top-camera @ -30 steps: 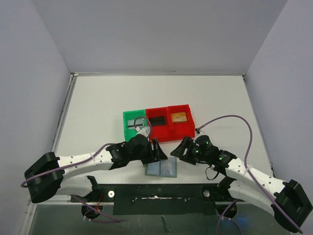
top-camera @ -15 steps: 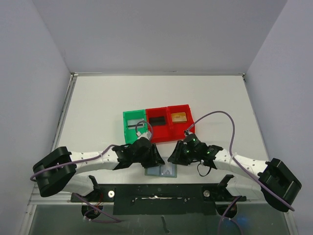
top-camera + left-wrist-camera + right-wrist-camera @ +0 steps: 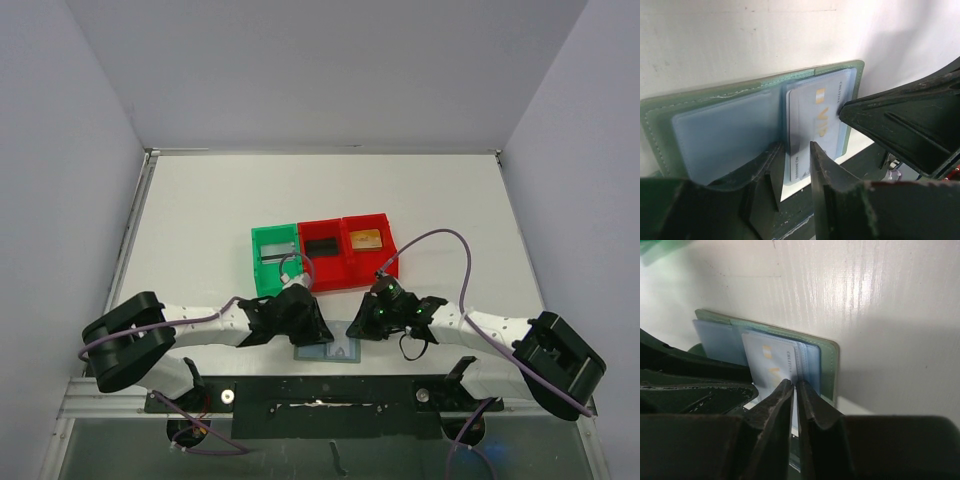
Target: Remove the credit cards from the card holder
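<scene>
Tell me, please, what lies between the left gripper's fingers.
The edge of a credit card lying on the card holder, in the left wrist view.

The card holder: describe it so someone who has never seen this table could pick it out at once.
On the white table, look near the front edge, between the left gripper and right gripper and before the row of green and red bins. The card holder lies open there: a flat grey-green bifold with clear pockets and a pale card, unlike the bright bins.
</scene>
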Robot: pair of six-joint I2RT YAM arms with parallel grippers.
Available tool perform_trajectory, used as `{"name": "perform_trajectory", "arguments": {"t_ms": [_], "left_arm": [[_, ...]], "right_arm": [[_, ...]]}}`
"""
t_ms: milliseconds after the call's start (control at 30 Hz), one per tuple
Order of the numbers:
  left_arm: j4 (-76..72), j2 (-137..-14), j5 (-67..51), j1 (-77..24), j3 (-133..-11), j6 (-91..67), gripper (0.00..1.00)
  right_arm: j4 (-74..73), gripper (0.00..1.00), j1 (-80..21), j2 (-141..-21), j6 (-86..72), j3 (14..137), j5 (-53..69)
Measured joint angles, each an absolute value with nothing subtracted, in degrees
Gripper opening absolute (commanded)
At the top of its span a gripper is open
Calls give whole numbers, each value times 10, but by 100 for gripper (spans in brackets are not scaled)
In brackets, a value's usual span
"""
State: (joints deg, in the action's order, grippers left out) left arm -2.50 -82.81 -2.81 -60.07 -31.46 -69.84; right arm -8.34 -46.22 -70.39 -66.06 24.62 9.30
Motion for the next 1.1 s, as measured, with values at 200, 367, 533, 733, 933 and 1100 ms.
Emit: {"name": "perform_trajectory", "arguments": {"t_ms": [200,367,533,733,933,1100], "left_arm": [[-74,-827,-25,-601,-282,-719,15],[-98,-822,-21,-601,-264,-733,9],[-112,-816,-19,-601,-252,-746,0],[-127,-802,-13,-603,-236,-755,0],[-125,-784,-4,-603,-227,-760,0],[-125,-773,0,-603,-219,-761,0]], "right_arm": [[-67,9,-462,-711,-681,241,91],[-64,9,-462,-710,-683,239,90],[-65,9,-464,-709,-683,239,87],[-65,9,-466,-708,-684,238,84],[-65,9,-466,-707,-684,238,84],[-65,9,-466,-707,-684,238,83]]}}
